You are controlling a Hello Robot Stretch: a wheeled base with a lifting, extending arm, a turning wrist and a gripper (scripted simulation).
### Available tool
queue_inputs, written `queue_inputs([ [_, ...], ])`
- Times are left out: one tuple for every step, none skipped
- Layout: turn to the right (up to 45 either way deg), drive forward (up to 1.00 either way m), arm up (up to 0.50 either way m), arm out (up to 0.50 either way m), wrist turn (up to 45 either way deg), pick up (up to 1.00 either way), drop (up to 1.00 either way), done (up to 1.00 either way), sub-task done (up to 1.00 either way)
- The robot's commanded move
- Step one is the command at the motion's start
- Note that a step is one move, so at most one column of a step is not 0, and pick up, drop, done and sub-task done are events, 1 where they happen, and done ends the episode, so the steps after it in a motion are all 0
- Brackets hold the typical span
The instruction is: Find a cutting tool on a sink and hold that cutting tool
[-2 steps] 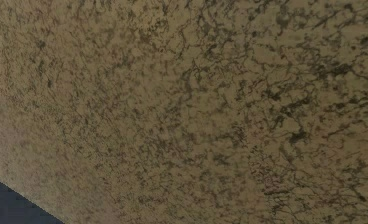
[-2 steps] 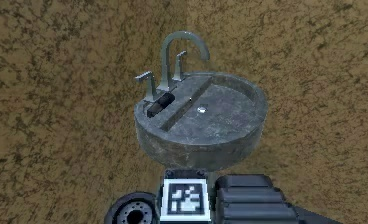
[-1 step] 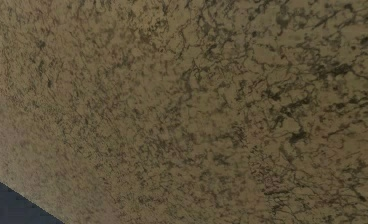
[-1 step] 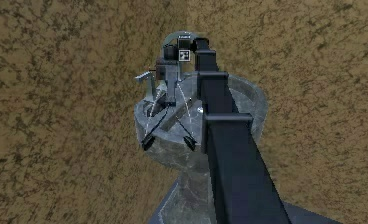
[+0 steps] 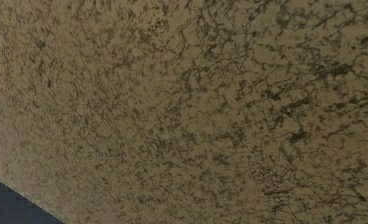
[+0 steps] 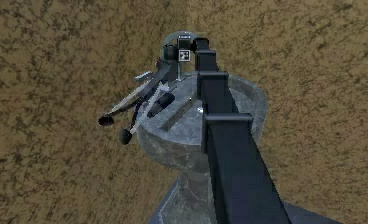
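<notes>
In the arm side view the dark arm bar (image 6: 227,140) rises from the bottom edge across a round grey basin (image 6: 254,104) on a narrow pedestal. At the bar's far end sits a white marker square (image 6: 182,55). Left of it the gripper (image 6: 115,129) stretches down-left past the basin's rim, and its dark fingertips (image 6: 125,136) show against a brown speckled wall. A slim pale grey piece (image 6: 142,78) runs alongside the fingers; I cannot make out what it is. I cannot tell whether the gripper holds anything.
Brown speckled walls stand behind and beside the basin in the arm side view. The forward view has the same speckled brown surface (image 5: 192,100), with a dark wedge (image 5: 17,208) at its bottom left corner.
</notes>
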Motion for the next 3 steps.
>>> queue_inputs([
  [0.0, 0.00, 0.00, 0.00, 45.0, 0.00, 0.00, 0.00, 0.00],
  [0.0, 0.00, 0.00, 0.00, 45.0, 0.00, 0.00, 0.00, 0.00],
  [0.0, 0.00, 0.00, 0.00, 9.0, 0.00, 0.00, 0.00, 0.00],
])
